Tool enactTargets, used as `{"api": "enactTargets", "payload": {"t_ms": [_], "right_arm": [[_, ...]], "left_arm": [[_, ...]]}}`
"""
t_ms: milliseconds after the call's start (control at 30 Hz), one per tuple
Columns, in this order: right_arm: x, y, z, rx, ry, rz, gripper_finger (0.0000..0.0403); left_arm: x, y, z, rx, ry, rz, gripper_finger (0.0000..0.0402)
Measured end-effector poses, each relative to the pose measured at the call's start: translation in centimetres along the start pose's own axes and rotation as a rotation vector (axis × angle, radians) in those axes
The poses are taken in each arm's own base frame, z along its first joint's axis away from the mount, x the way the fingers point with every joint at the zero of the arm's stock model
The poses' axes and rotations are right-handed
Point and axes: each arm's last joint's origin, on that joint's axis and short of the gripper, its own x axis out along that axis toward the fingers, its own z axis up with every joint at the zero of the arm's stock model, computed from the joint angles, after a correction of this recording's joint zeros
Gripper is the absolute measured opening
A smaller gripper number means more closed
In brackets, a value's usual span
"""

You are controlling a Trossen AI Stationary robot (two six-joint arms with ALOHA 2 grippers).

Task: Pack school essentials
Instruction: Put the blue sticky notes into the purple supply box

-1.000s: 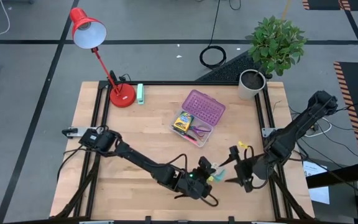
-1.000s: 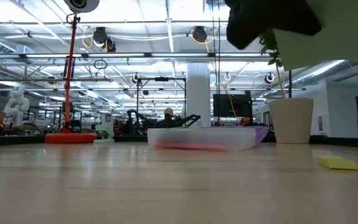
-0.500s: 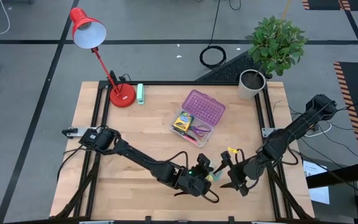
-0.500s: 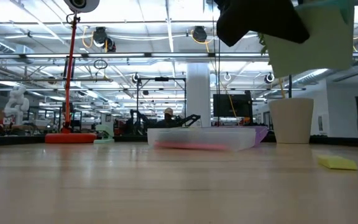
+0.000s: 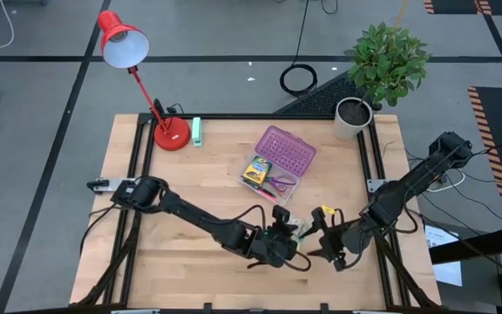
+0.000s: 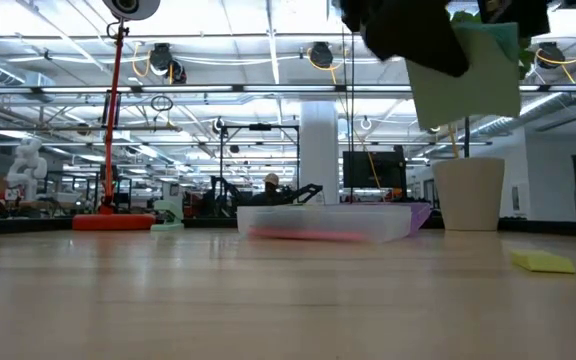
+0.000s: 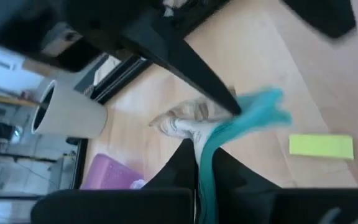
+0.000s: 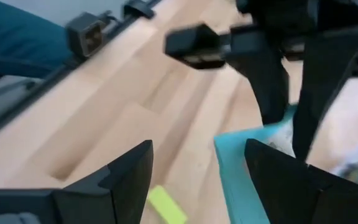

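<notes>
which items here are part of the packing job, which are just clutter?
Job: small patterned pack held in left tool; right tool open beside it; yellow eraser; crayon box; scissors.
Clutter: red lamp; potted plant; mint-green block.

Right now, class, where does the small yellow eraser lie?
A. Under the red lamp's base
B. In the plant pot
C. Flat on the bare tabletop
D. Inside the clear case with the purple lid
C: the yellow eraser lies flat on the wooden table, apart from the clear case.
</notes>
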Motion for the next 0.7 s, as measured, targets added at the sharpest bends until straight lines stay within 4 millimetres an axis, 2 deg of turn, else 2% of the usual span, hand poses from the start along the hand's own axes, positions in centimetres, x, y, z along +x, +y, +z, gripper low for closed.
{"api": "enactTargets", "payload": {"t_ms": [167, 267, 400, 600, 700], "right_arm": [[-0.1, 0.0, 0.0, -0.054, 0.0, -0.074, 0.026], [-0.3, 0.2, 0.1, -0.089, -0.001, -0.124, 0.0264], [-0.5, 0.4, 0.1, -0.136, 0.001, -0.202, 0.0265], [-1.2, 0.6, 0.5, -0.182, -0.023, -0.371, 0.0266], [-1.3, 0.7, 0.6, -0.22, -0.029, -0.376, 0.0277]], "left_arm": [[-0.4, 1.5, -0.2, -0.13, 0.033, 0.014, 0.0028], [-0.8, 2.5, -0.3, -0.188, 0.048, 0.019, 0.0021], [-0.9, 2.8, -0.6, -0.208, 0.071, 0.019, 0.001], [-0.4, 3.4, -1.2, -0.26, 0.113, 0.057, 0.003], [-0.2, 3.7, -1.4, -0.293, 0.12, 0.064, 0.0016]]}}
